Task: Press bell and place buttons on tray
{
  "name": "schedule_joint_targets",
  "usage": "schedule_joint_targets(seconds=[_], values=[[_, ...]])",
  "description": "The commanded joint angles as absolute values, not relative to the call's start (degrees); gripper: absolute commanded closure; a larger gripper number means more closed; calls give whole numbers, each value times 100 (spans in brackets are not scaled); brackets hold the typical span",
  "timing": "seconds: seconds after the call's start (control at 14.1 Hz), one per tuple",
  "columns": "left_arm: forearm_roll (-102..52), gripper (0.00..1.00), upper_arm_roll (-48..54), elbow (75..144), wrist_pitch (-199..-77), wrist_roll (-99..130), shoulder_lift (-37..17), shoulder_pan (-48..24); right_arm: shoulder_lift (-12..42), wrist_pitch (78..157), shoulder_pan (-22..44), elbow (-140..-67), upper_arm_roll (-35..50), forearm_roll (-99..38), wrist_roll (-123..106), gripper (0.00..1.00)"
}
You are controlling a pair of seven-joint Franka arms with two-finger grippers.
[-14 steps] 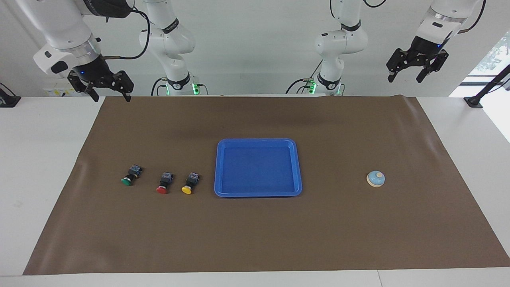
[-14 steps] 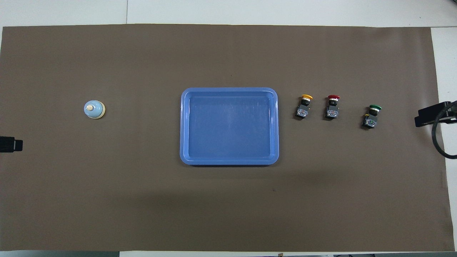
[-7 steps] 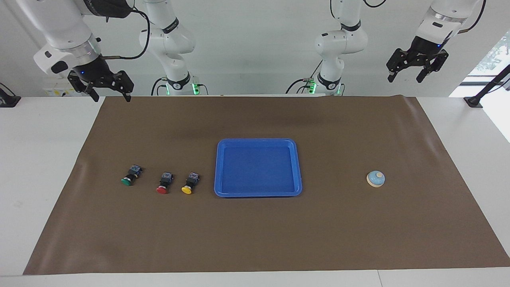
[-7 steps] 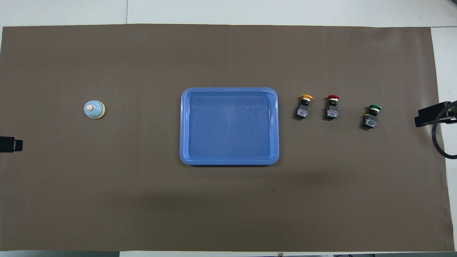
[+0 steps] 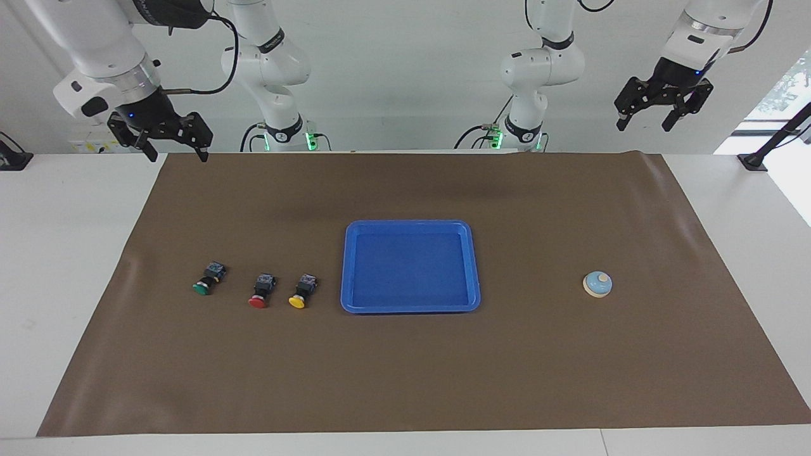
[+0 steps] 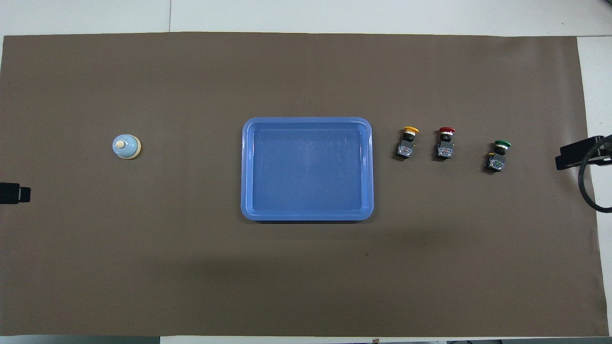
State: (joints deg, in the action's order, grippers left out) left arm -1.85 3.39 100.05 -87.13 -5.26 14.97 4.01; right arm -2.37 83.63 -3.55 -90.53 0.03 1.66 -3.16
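Observation:
The light-blue bell (image 5: 597, 284) (image 6: 126, 146) stands on the mat toward the left arm's end. The blue tray (image 5: 410, 308) (image 6: 306, 216) lies empty mid-table. The green button (image 5: 207, 280) (image 6: 498, 155), red button (image 5: 261, 291) (image 6: 445, 142) and yellow button (image 5: 301, 291) (image 6: 407, 142) lie in a row beside the tray toward the right arm's end, caps pointing away from the robots. My right gripper (image 5: 178, 155) is open and empty, raised over the middle of the mat's edge at its own end. My left gripper (image 5: 643, 126) is open and empty, raised by the middle of the opposite edge. Both arms wait.
A brown mat (image 5: 405, 380) covers most of the white table (image 5: 63, 285). A black clamp (image 5: 754, 161) sits on the table's edge at the left arm's end, and another (image 5: 12, 158) at the right arm's end.

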Motion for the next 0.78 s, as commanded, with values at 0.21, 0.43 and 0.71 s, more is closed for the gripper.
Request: schedule_joint_targets(seconds=[0.21,0.43,0.71], values=[[-132,0,325,10011,-8640,-475,1529,360,-290,8323,-448,-9088,62,229,-448,0],[-132,0,325,10011,-8631,-466,1529,360,-299,8323,-475,-9088,62,229,-466,0],[-132,0,316,10011,-8631,-466,1529,360,-299,8332,-475,-9123,62,220,-475,0]])
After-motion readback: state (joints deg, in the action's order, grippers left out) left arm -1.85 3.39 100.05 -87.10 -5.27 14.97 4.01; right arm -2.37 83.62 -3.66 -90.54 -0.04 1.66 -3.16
